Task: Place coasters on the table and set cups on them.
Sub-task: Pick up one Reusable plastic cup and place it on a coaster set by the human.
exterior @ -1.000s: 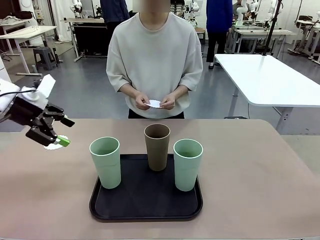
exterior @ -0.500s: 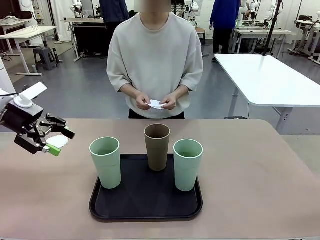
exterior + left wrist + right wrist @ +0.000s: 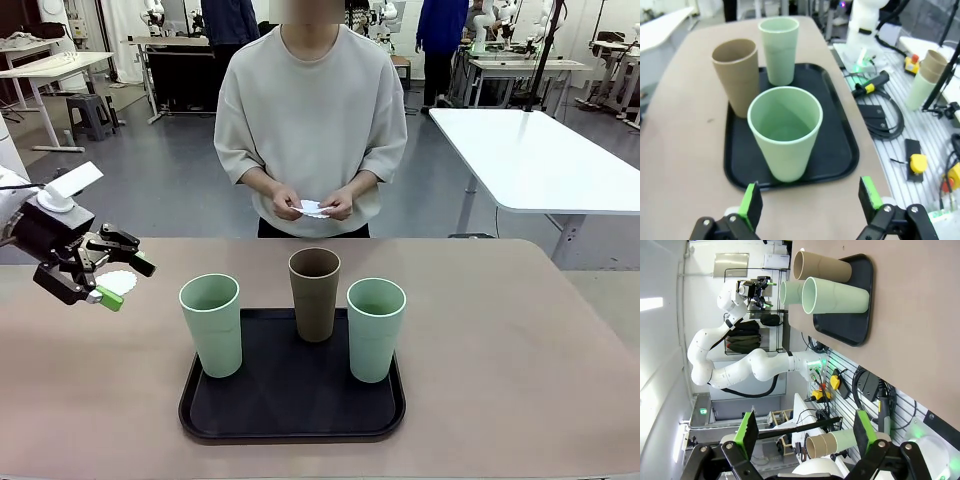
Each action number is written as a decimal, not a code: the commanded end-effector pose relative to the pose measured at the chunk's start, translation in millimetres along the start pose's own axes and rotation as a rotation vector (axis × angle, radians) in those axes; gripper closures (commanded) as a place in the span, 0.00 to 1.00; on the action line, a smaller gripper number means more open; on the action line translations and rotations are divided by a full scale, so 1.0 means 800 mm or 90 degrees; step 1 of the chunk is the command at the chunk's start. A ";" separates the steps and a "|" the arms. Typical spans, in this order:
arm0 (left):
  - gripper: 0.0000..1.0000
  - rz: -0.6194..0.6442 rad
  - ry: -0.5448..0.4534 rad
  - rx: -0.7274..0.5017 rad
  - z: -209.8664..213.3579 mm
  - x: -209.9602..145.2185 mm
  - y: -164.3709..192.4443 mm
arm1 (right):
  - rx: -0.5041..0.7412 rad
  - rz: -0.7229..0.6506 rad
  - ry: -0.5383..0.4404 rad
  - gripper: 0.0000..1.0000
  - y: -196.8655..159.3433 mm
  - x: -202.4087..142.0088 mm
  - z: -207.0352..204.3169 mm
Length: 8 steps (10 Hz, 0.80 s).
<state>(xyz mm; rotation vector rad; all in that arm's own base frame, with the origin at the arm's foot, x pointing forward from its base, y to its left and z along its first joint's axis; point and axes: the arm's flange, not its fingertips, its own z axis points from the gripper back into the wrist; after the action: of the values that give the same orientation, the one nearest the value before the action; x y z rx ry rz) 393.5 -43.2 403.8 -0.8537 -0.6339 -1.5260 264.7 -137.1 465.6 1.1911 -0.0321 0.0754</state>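
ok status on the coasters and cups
Left tool open, empty, over one coaster flat on the table. Right tool open, empty. Three cups on the black tray, none on a coaster. Person's hands hold white paper.

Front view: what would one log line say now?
left gripper: open, by coaster on table | cups: three on tray | person's hands: hold white paper

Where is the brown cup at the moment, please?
In the front view, the brown cup stands at the far edge of the black tray, between the two green cups.
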 end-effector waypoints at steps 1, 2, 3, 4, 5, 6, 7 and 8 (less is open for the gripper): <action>0.00 0.004 -0.013 0.001 -0.001 -0.001 -0.001 | 0.007 0.003 -0.002 0.00 -0.001 0.001 0.000; 0.00 0.004 -0.013 0.001 -0.001 -0.001 -0.001 | 0.007 0.003 -0.002 0.00 -0.001 0.001 0.000; 0.00 0.002 0.000 0.000 0.001 -0.001 -0.001 | 0.007 0.003 -0.002 0.00 -0.001 0.001 0.000; 0.00 -0.013 -0.030 0.036 0.002 -0.012 0.007 | 0.007 0.003 -0.002 0.00 -0.001 0.001 0.000; 0.00 -0.018 -0.051 0.057 0.001 -0.024 0.016 | 0.007 0.003 -0.002 0.00 -0.001 0.001 0.000; 0.00 -0.029 -0.080 0.080 -0.008 -0.041 0.015 | 0.007 0.003 -0.002 0.00 -0.001 0.001 0.000; 0.00 -0.037 -0.099 0.081 -0.013 -0.057 0.018 | 0.007 0.003 -0.002 0.00 -0.001 0.001 0.000; 0.00 -0.052 -0.108 0.071 -0.015 -0.069 0.024 | 0.007 0.003 -0.002 0.00 -0.001 0.001 0.000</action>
<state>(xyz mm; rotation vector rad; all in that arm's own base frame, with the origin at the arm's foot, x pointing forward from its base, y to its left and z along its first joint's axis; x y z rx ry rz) 406.4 -25.0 366.4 -0.8688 -0.8199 -1.4569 264.7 -137.0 465.6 1.1910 -0.0320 0.0755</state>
